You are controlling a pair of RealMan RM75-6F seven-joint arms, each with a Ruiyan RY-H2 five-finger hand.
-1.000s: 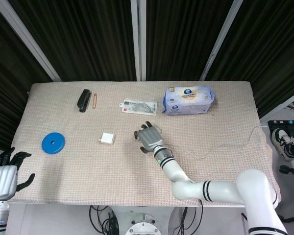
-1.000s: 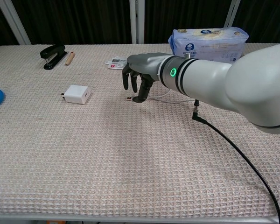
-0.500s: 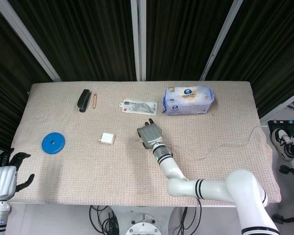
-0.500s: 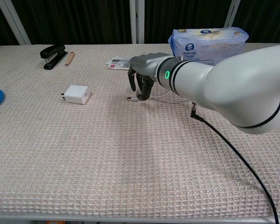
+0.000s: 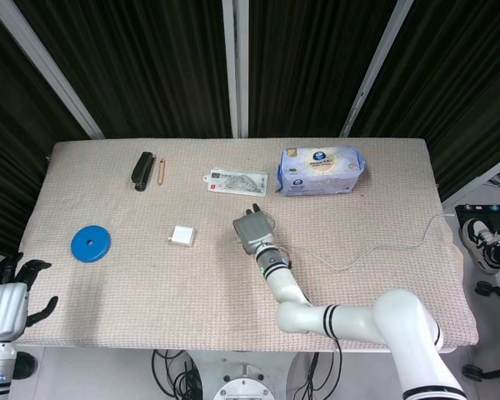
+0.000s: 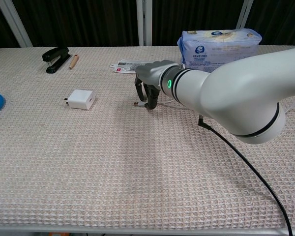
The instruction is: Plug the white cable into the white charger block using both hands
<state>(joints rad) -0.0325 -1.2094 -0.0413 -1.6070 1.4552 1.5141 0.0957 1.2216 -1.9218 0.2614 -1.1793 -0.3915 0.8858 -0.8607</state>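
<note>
The white charger block [image 5: 182,237] [image 6: 81,99] lies flat on the mat, left of centre. My right hand [image 5: 252,229] [image 6: 150,91] is a short way to its right, palm down, and its fingers [image 6: 149,101] curl down around the white cable's plug end, not yet pinching it. The plug tip [image 6: 136,103] sticks out left of the fingers, at table level and pointing toward the block. The cable trails away to the table's right edge. My left hand [image 5: 8,302] hangs off the table's near left corner with its fingers apart and nothing in it.
A black stapler [image 5: 142,170] [image 6: 56,53] and a wooden stick [image 5: 162,170] lie at the back left. A blue disc [image 5: 91,243] sits at the left. A paper card [image 5: 236,182] and a tissue pack [image 5: 321,171] [image 6: 219,44] sit behind my right hand. A black arm cable [image 6: 246,167] crosses the near right.
My right hand's fingers, spread a second ago, have curled down around the cable near the plug, still partly open. The charger block and my left hand have stayed put.
</note>
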